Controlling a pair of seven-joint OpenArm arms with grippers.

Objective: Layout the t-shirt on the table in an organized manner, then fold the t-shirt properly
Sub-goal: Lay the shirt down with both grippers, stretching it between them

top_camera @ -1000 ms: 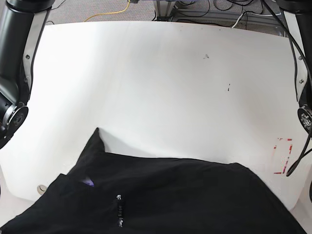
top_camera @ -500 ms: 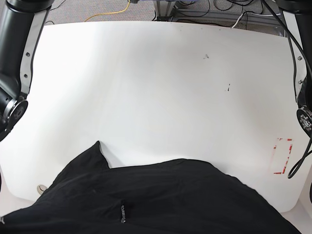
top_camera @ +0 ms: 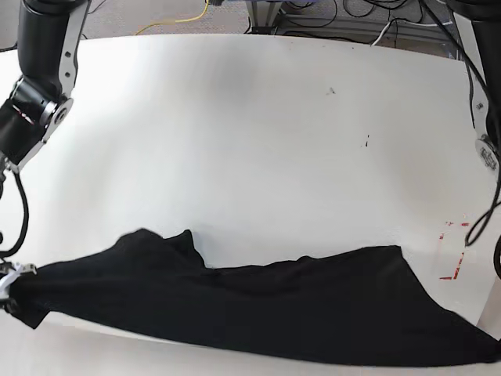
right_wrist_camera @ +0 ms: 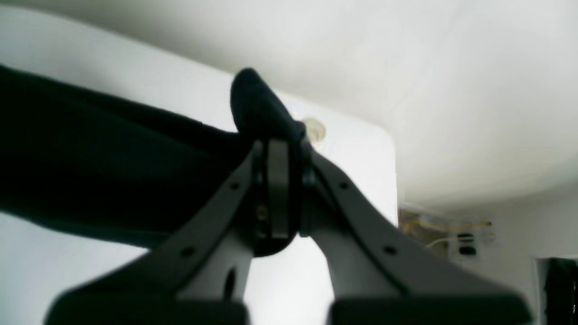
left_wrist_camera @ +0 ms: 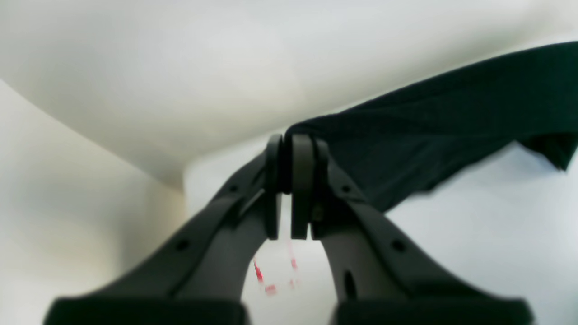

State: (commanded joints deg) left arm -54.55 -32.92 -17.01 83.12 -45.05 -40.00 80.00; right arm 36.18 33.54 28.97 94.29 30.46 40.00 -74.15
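Observation:
The black t-shirt (top_camera: 258, 309) is stretched in a long band across the near part of the white table (top_camera: 258, 141), from the view's left edge to its lower right corner. In the right wrist view my right gripper (right_wrist_camera: 280, 153) is shut on a bunched corner of the t-shirt (right_wrist_camera: 113, 171), which runs off to the left. My left gripper (left_wrist_camera: 289, 149) is shut on another edge of the t-shirt (left_wrist_camera: 429, 131), which trails to the right. In the base view the right gripper (top_camera: 8, 283) shows at the far left edge; the left gripper is out of frame.
A red rectangle marking (top_camera: 455, 251) lies near the table's right edge, and shows blurred between the left fingers (left_wrist_camera: 271, 275). A round grommet hole (right_wrist_camera: 314, 131) sits just behind the right gripper. Dark specks (top_camera: 368, 141) dot the far half. Cables (top_camera: 337, 12) lie on the floor beyond.
The t-shirt went from a heap filling the bottom of the base view to a taut band pulled wide to both sides. The arm at that view's left swung upward.

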